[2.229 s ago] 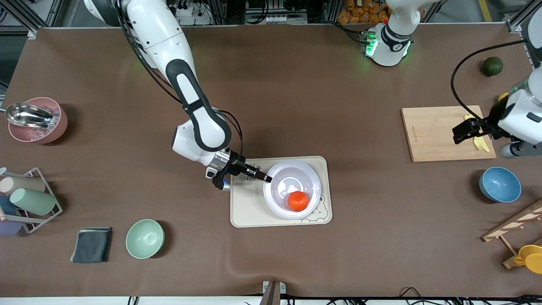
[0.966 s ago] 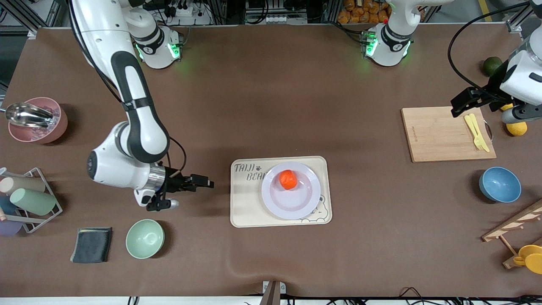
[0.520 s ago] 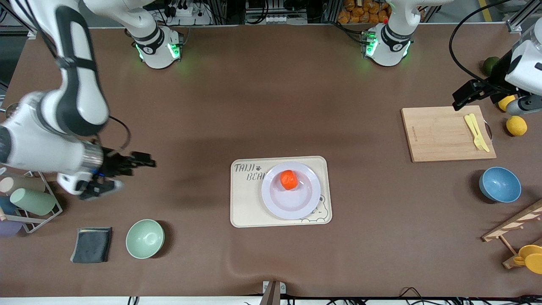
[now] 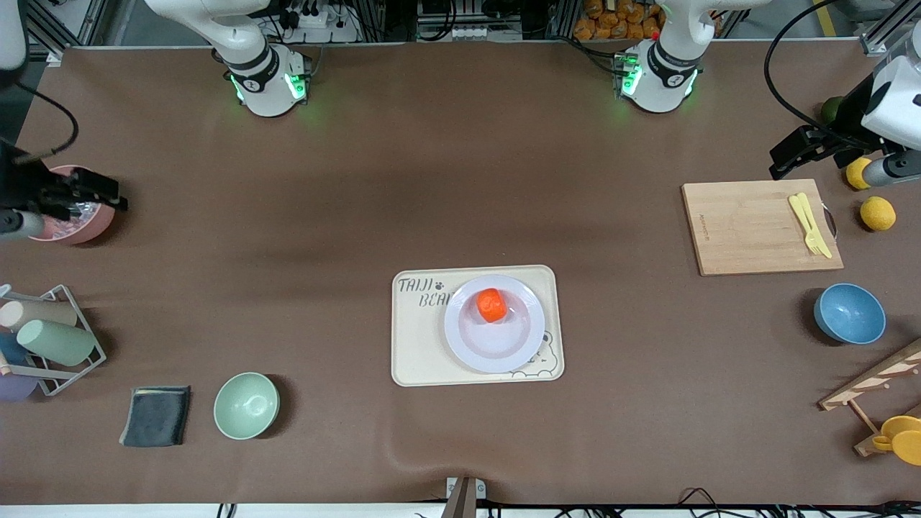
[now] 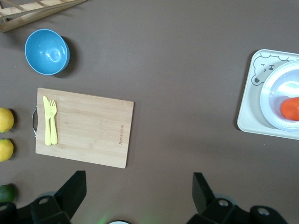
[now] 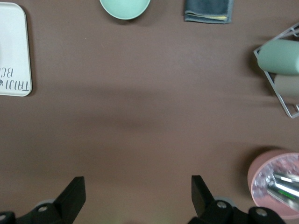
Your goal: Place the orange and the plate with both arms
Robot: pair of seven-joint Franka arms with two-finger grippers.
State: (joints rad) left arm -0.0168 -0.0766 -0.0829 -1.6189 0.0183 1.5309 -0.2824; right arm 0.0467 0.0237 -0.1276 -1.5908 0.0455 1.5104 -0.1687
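The orange [image 4: 491, 305] lies on the pale lavender plate [image 4: 496, 351], toward its edge farther from the front camera. The plate rests flat on the cream bear-print tray [image 4: 421, 352] at mid-table. My right gripper [image 4: 108, 193] is open and empty, up beside the pink bowl [image 4: 68, 230] at the right arm's end. My left gripper [image 4: 781, 162] is open and empty, over the table by the cutting board's [image 4: 748, 230] farther edge. The left wrist view shows the plate [image 5: 275, 91], the orange [image 5: 290, 108] and the open left gripper [image 5: 138, 182]. The right wrist view shows its open gripper [image 6: 136, 184] and the tray's corner [image 6: 14, 46].
A mint bowl [image 4: 246, 405], a dark cloth [image 4: 155, 416] and a cup rack [image 4: 43, 342] stand at the right arm's end. A blue bowl [image 4: 849, 313], yellow cutlery [image 4: 809, 223], two lemons [image 4: 878, 213] and a green fruit [image 4: 831, 108] are at the left arm's end.
My right gripper let go of the plate's rim and swung away to the pink bowl. The plate settled flat and the orange rolled across it. My left gripper rose a little higher above the table.
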